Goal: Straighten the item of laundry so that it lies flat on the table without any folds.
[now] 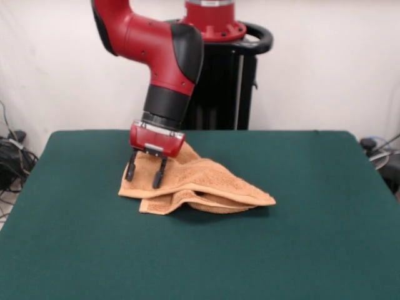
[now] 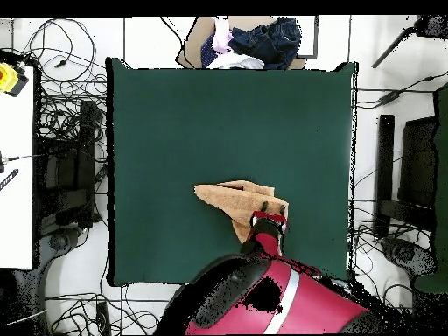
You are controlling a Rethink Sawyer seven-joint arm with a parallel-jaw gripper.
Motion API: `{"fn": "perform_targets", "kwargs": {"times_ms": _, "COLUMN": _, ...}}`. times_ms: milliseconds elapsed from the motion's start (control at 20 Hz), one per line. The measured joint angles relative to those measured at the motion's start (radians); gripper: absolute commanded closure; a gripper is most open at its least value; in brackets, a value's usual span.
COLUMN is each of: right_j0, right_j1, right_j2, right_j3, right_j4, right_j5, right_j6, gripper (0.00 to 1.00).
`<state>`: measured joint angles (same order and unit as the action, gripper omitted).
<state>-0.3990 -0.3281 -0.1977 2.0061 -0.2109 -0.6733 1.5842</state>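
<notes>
The orange-tan towel (image 1: 206, 184) lies crumpled on the green table (image 1: 312, 219), folded over itself into a rough wedge that points right, with layers stacked at its front edge. My gripper (image 1: 144, 175) is open. Its two dark fingers (image 1: 130, 167) point down over the towel's left end, close to the cloth, and I cannot tell whether they touch it. In the overhead view the towel (image 2: 229, 198) lies right of the table's (image 2: 175, 122) middle, near the robot's side, and the gripper (image 2: 269, 213) is over its right end. The stripe band and tag are hidden.
The black pedestal (image 1: 225, 87) stands behind the table. A pile of clothes (image 2: 249, 42) lies beyond the far edge in the overhead view. Cables (image 2: 66, 114) and equipment ring the table, and a white surface (image 2: 13, 175) stands at the left.
</notes>
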Motion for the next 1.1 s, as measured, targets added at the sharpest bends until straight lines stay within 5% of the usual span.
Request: {"fn": "perform_targets", "kwargs": {"times_ms": 1100, "right_j0": -0.041, "right_j1": 0.111, "right_j2": -0.008, "right_j3": -0.015, "right_j4": -0.067, "right_j5": -0.246, "right_j6": 0.000, "gripper": 0.00}}
